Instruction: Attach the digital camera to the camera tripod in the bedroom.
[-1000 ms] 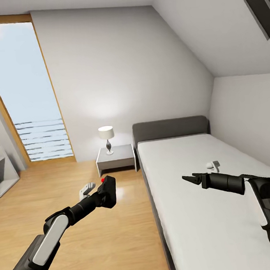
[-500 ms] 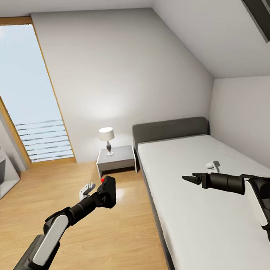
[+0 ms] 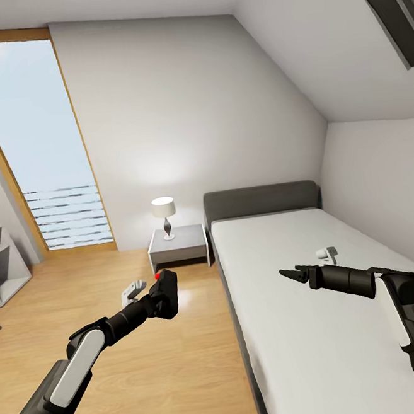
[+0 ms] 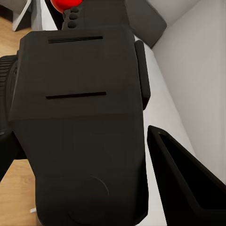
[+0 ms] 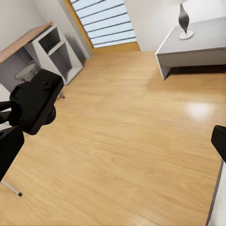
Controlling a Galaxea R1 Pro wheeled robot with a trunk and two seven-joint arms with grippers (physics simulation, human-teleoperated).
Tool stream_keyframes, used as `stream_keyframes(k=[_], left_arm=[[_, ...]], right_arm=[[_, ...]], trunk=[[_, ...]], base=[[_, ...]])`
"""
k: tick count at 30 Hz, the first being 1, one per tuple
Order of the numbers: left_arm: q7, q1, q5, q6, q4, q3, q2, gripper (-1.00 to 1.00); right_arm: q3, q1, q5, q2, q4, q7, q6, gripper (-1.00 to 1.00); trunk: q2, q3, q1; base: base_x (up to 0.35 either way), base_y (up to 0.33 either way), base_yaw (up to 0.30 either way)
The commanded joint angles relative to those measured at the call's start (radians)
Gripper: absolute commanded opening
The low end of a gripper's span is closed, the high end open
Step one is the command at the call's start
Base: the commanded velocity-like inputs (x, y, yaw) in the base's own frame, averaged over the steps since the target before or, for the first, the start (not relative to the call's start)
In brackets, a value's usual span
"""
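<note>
The bedroom has pale grey walls, a sloped ceiling and a light wood floor (image 3: 152,364). At the far left stands a tall wood-framed window (image 3: 30,142) with horizontal slats in its lower part. The grey bed (image 3: 263,198) with its white mattress (image 3: 307,324) runs along the right side of the room, with its headboard against the back wall. Just beside the headboard stands a low grey bedside table (image 3: 178,244), and a small lamp (image 3: 164,214) with a white shade stands on this surface. At the left edge of the head view is a pale shelf unit (image 3: 0,265), and in the right wrist view it is under a wood-topped desk (image 5: 28,42). The left arm reaches forward over the floor, and the left gripper (image 3: 154,301) holds the digital camera (image 3: 166,293), a small black box with a red button on top. In the left wrist view the camera body (image 4: 84,122) is very close, with one dark finger (image 4: 188,183) at its side and the other finger touching its other side, so the fingers are clamped on it. The right gripper (image 3: 289,275) hangs above the mattress, its fingers spread apart. A small white part of the right wrist shows beyond it, and another white part, on the left wrist, shows just behind the camera.
</note>
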Motion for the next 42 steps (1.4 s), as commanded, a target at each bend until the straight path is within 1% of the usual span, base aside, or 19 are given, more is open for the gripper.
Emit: stream_keyframes(k=[1,28,32,42], left_arm=[[0.002,-0.001,0.005,0.002,-0.001,-0.001,0.001,-1.00],[0.002,-0.001,0.005,0.002,-0.004,-0.001,-0.001,-1.00],[0.003,-0.001,-0.001,0.002,-0.004,-0.001,-0.001,-1.00],[0.002,-0.001,-0.004,-0.010,-0.005,-0.001,-0.002,-1.00]], right_arm=[[0.000,-0.001,-0.005,0.000,0.000,0.000,0.006,1.00],[0.002,-0.001,-0.006,0.000,-0.002,0.000,0.006,1.00],[0.002,-0.001,-0.006,0.000,-0.002,0.000,0.007,1.00],[0.003,-0.001,-0.006,0.000,-0.002,0.001,0.006,1.00]], trunk=[[0.006,0.002,-0.004],[0.195,0.087,-0.107],[0.223,0.099,-0.123],[0.293,0.130,-0.161]], base=[[0.000,0.000,0.000],[0.000,0.000,0.000],[0.000,0.000,0.000],[0.000,0.000,0.000]])
